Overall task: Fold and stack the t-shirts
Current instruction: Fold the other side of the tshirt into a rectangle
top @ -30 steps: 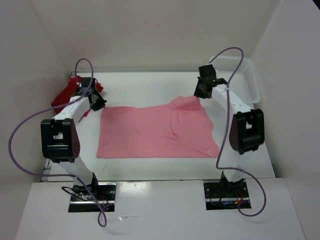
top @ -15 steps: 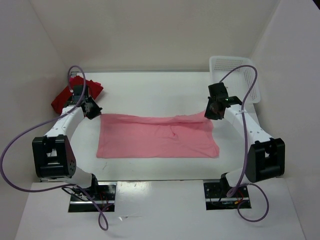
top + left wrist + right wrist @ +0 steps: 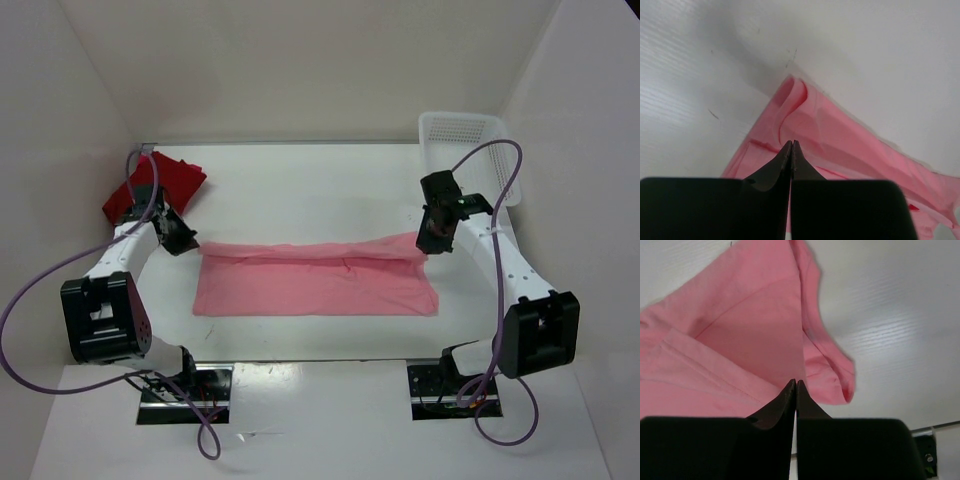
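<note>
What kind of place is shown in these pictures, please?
Probably a robotics lab test cell: white panels enclose a white table, two cabled robot arms are bolted at its near edge, and a pink shirt lies between them.

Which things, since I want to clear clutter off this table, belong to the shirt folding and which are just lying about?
Part of the job:
- pink t-shirt, spread mid-table
- red cloth heap, far left corner
- left gripper and right gripper, both shut on the pink t-shirt's far edge

Just lying about:
- white mesh basket, far right corner
</note>
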